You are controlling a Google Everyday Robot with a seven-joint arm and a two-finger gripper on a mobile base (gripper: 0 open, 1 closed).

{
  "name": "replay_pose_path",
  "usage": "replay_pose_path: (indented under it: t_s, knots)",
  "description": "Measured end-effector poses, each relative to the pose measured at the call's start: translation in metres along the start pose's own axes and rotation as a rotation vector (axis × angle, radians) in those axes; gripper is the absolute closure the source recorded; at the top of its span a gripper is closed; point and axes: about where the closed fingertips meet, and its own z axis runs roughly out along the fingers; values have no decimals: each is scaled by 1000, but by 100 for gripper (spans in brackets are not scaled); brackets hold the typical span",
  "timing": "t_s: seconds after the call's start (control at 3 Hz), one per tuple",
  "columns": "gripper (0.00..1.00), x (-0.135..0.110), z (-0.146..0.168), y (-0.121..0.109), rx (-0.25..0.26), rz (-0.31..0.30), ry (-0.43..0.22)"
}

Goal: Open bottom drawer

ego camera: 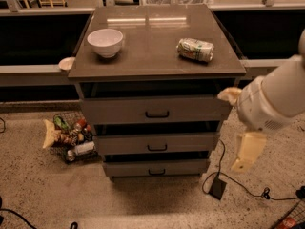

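Observation:
The bottom drawer [156,167] is the lowest and slimmest of three grey-brown fronts in the cabinet [157,66]. It has a small black bar handle [156,172], and none of its inside shows. My gripper [234,130] hangs on the white arm at the right, just off the cabinet's right side at the height of the top and middle drawers. Its cream fingers [248,151] stand apart, open and empty. It is above and to the right of the bottom drawer's handle and touches nothing.
A white bowl [105,42] and a can lying on its side [195,49] rest on the cabinet top. A wire basket of snacks and bottles [70,138] sits on the floor at the left. A black adapter and cable [218,187] lie on the floor at the right.

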Motion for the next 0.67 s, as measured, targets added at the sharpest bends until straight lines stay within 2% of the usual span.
replay_pose_path:
  t_s: [0.33,0.67]
  knots:
    - [0,0,70,33,-118,-13,-93]
    - [0,0,70,33,-119,-14,-92]
